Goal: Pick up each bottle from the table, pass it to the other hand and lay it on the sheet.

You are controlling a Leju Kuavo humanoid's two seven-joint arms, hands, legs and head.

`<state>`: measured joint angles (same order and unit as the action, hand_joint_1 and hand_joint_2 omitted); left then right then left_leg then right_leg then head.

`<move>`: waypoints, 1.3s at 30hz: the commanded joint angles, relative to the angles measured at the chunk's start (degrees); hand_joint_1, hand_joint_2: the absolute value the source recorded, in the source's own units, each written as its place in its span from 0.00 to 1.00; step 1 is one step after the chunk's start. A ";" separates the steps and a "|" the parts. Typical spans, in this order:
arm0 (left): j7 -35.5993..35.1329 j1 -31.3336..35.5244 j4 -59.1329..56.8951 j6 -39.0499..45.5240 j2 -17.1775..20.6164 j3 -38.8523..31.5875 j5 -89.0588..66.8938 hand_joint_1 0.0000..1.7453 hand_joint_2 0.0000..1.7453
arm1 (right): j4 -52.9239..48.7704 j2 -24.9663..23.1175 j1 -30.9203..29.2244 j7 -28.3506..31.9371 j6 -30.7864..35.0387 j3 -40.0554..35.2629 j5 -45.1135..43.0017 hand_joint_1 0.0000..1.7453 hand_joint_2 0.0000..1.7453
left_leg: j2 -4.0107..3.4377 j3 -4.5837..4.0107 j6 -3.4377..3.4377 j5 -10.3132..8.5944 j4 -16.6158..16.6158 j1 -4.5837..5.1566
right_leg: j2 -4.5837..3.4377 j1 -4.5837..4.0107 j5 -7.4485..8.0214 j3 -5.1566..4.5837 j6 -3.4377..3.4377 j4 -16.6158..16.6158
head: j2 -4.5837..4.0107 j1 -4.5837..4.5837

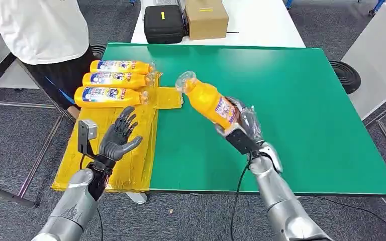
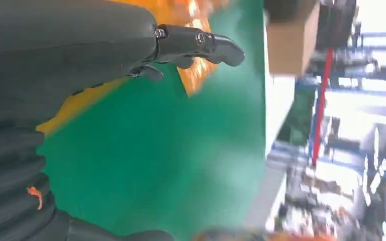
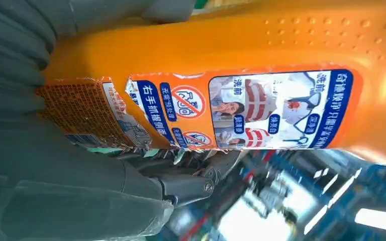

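Grey carpet floor [image 1: 25, 135] surrounds a green-topped table [image 1: 306, 110]; beyond it, a white table [image 1: 261, 22] carries a black case [image 1: 164, 23] and cardboard box [image 1: 206, 18]

We saw the right hand [image 3: 80, 165] wrapped around an orange bottle [image 3: 261, 45]. The bottle was very close to us. It had a blue and white label [image 3: 261, 108] with small pictures and a red no-sign on it. One end of the label was torn and wrinkled next to the hand. A dark finger [image 3: 188, 188] curled under the bottle. Past the finger, the room behind looked blurry and bright.
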<state>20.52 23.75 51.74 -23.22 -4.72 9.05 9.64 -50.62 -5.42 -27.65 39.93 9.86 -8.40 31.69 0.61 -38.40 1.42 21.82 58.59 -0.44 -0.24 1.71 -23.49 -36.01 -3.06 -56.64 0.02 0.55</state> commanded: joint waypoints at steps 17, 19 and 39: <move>0.15 1.19 10.41 0.31 -2.70 18.11 3.83 0.00 1.00 | 4.59 -4.83 -0.23 0.07 -7.08 -16.73 -8.84 1.00 1.00 | -0.06 0.17 -0.03 0.10 0.01 -0.05 | 0.00 -0.07 -0.08 0.20 0.13 0.04 | 0.00 0.00; 0.33 1.09 10.44 0.18 -2.57 18.23 3.84 0.00 1.00 | 4.51 -4.71 -0.16 0.07 -7.15 -16.94 -8.95 1.00 1.00 | -0.07 0.24 -0.03 0.14 0.01 -0.03 | 0.00 -0.05 -0.12 0.26 0.16 0.02 | 0.00 0.00; 3.03 0.95 11.60 3.80 -2.08 18.81 0.65 0.94 1.00 | 10.75 -6.19 -2.78 0.07 -9.17 -23.60 -9.28 1.00 1.00 | -0.06 0.11 -0.03 0.07 -0.02 -0.04 | -0.02 -0.05 -0.05 0.13 0.11 0.03 | 0.00 0.00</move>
<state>23.36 22.97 63.84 -20.46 -7.87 24.83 11.36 -47.26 -10.80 -26.52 40.00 1.55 -26.58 21.59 0.62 -38.44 1.41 21.82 58.59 -0.45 -0.23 1.71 -23.49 -36.02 -3.06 -56.63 0.02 0.55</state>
